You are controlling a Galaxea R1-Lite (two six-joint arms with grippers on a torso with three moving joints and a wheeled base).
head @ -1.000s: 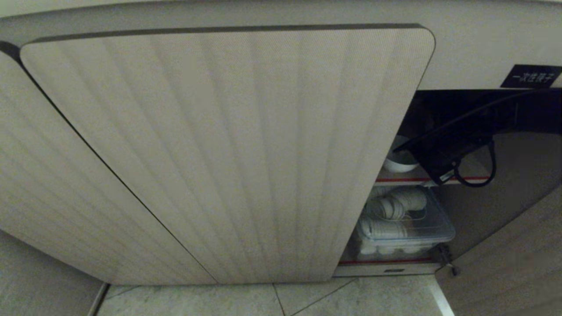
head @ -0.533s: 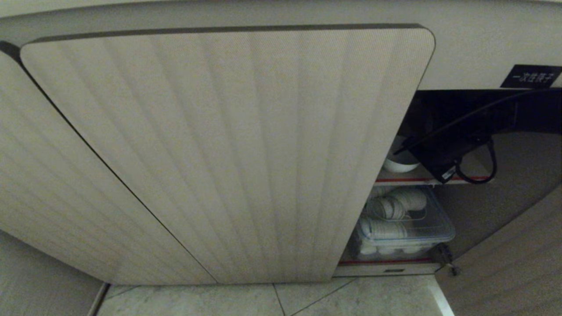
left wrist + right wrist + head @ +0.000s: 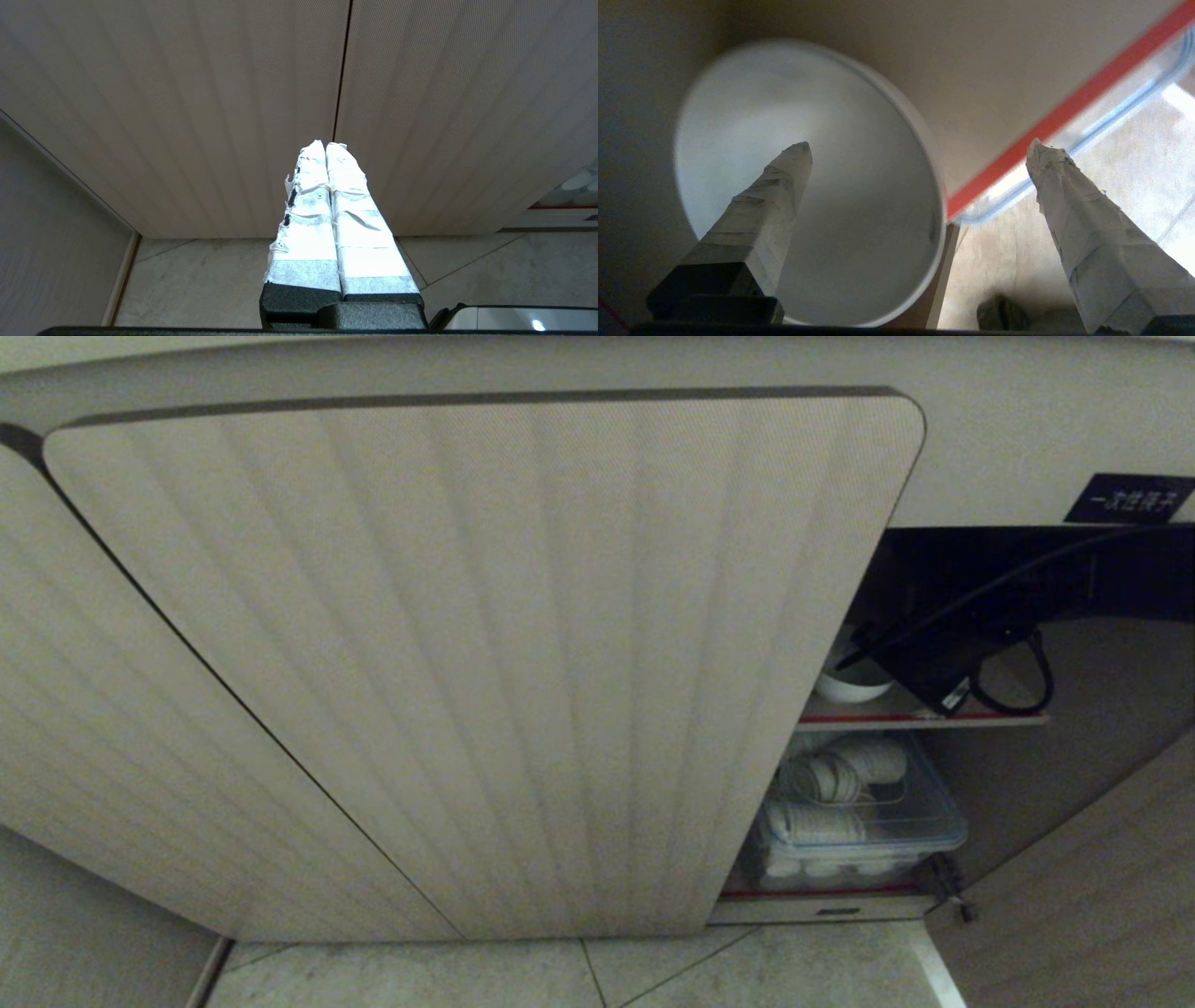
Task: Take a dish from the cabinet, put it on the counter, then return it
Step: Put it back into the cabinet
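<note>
The dish, a small white bowl, stands on the upper shelf of the cabinet, just behind the closed ribbed door's edge. My right arm reaches into that opening from the right. In the right wrist view the right gripper is wide open astride the dish. One taped finger hangs over its inside and the other finger is outside its rim, neither pressing on it. My left gripper is shut on nothing, parked before the closed doors. The counter is out of view.
Below the shelf's red-striped edge sits a clear plastic box of white dishes. A black label is above the opening. The open right door stands at the lower right. Pale floor tiles run along the base.
My right hand has turned at the wrist and lifted slightly inside the cabinet, its cable loop rising off the shelf edge. The dish has stayed on the shelf.
</note>
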